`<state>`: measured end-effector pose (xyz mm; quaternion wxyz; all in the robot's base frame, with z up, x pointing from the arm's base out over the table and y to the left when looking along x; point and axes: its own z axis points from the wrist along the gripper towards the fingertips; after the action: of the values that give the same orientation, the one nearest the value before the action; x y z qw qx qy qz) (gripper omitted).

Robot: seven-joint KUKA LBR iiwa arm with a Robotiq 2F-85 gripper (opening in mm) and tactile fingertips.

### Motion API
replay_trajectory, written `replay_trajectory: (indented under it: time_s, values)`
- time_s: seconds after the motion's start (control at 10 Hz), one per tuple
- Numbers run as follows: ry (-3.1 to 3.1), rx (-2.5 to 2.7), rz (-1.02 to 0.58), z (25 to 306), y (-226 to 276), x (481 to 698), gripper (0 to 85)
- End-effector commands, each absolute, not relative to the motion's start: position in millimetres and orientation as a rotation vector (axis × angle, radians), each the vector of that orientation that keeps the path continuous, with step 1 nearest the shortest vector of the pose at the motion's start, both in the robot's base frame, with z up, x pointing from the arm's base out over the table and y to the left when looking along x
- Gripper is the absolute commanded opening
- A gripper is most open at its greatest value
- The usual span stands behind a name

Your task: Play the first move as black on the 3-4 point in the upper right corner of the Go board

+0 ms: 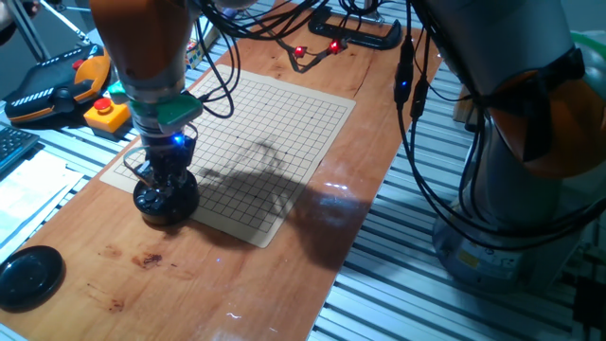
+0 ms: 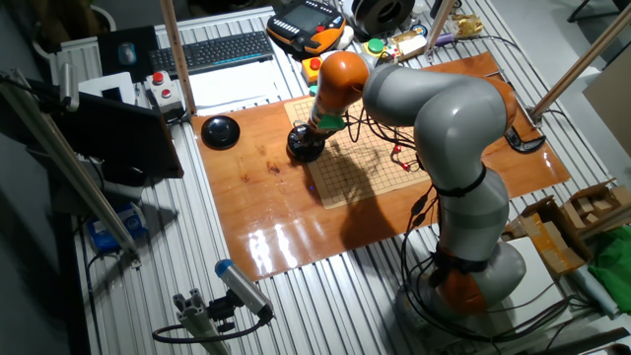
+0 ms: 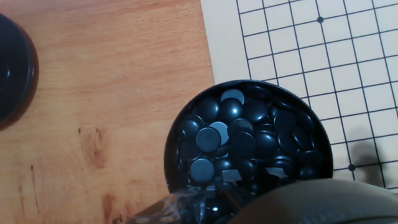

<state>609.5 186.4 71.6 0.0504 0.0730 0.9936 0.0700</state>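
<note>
A round black bowl (image 1: 167,203) (image 2: 306,146) (image 3: 249,146) full of several glossy black stones (image 3: 208,138) stands near the middle of the Go board's near-left edge, overlapping it. My gripper (image 1: 167,182) (image 2: 309,133) reaches straight down into the bowl. In the hand view only blurred finger parts (image 3: 186,202) show at the bottom edge, over the stones. Whether a stone is held is hidden. The grid lines I can see carry no stones. Which crossing is the 3-4 point cannot be told from these views.
The flat black lid (image 1: 28,277) (image 2: 220,130) (image 3: 12,68) lies on the wooden tabletop left of the bowl. A yellow stop-button box (image 1: 106,114) and a teach pendant (image 1: 52,90) sit beyond the board. Cables with red lights (image 1: 317,47) lie at its far edge.
</note>
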Motion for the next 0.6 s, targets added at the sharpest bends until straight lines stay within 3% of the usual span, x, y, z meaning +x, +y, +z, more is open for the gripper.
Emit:
replay_trajectory:
  time_s: [0.0,0.5]
  values:
    - [3.024,0.224,0.215,70.7,186.6,609.7,29.7]
    - [3.012,0.234,0.218,67.9,186.7,611.0,29.7]
